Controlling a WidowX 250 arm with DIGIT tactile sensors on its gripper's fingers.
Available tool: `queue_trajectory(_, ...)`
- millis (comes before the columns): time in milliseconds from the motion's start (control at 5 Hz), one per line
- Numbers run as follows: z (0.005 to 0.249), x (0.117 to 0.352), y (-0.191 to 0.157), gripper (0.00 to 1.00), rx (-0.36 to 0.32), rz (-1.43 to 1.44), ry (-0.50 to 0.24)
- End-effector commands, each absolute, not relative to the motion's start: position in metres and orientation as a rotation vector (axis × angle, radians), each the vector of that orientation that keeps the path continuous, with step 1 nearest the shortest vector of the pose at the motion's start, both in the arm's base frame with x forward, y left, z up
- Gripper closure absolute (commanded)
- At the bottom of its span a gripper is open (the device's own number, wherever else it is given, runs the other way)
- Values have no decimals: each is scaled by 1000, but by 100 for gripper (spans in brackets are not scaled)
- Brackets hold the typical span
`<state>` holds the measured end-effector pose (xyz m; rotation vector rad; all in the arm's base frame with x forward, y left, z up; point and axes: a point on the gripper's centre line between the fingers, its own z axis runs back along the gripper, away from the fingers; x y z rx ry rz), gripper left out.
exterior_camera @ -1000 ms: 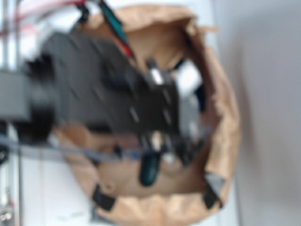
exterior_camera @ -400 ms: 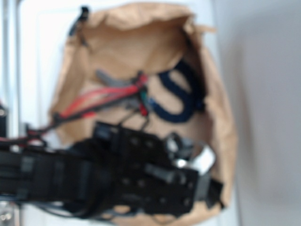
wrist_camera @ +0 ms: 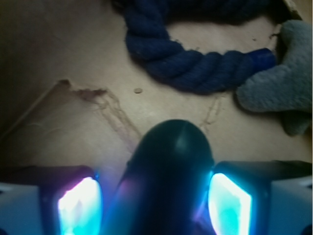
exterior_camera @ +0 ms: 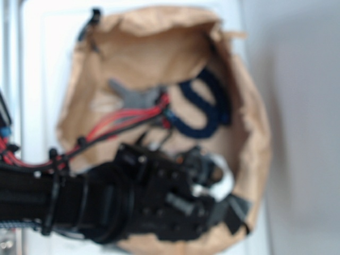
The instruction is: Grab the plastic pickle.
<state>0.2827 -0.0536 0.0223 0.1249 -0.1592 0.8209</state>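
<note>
pickle (wrist_camera: 168,176), dark green and smooth, sits between the two lit pads (wrist_camera: 80,205) of the hand (wrist_camera: 156,208) in the wrist view, rounded end pointing toward the navy rope loop (wrist_camera: 195,68) and the grey plush toy (wrist_camera: 281,78). the pads look pressed to its sides, so the grasp seems made, though contact is hard to confirm. next comes a straight lift clear of the brown paper bag (exterior_camera: 255,154).
</note>
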Motion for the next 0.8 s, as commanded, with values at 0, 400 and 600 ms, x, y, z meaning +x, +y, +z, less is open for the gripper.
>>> queue_trajectory(0, 88, 305, -27, 100, 25, 843, -85)
queue_trajectory(400, 169, 290, 5, 100, -74, 579, -34)
queue_trajectory(600, 193, 264, -2, 100, -37, 329, -193)
